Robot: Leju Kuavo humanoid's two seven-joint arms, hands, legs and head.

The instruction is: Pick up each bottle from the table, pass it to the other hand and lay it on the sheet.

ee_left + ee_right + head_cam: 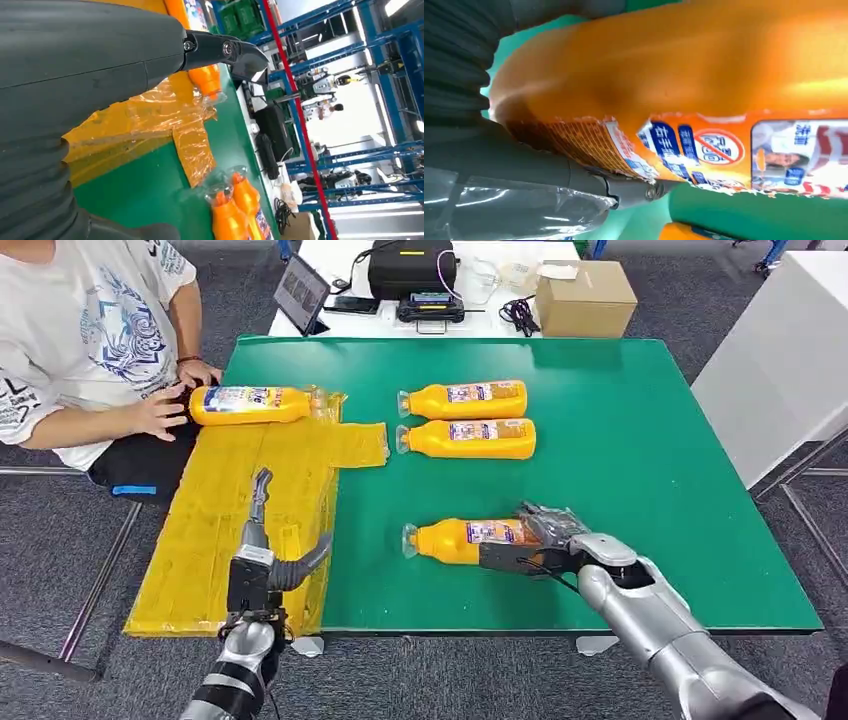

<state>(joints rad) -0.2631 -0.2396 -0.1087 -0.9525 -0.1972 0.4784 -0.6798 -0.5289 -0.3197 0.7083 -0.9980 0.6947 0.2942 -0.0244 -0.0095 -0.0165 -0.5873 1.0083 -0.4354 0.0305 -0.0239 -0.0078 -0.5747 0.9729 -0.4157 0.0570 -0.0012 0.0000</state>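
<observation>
My right hand (545, 540) grips the nearest bottle (462, 539) — pickup step; next I lift toward my left hand (262, 560), fingers spread, empty.

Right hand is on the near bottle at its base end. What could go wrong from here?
1. The right hand grips the near bottle at its base end, so the neck end may sag or slip on lifting.
2. A person's hand rests against the bottle on the sheet; the yellow sheet drop zone is shared, so contact is possible.

Silver jointed arms (660, 625), dark-fingered hands, grey ribbed wrist covers (30, 190).
</observation>
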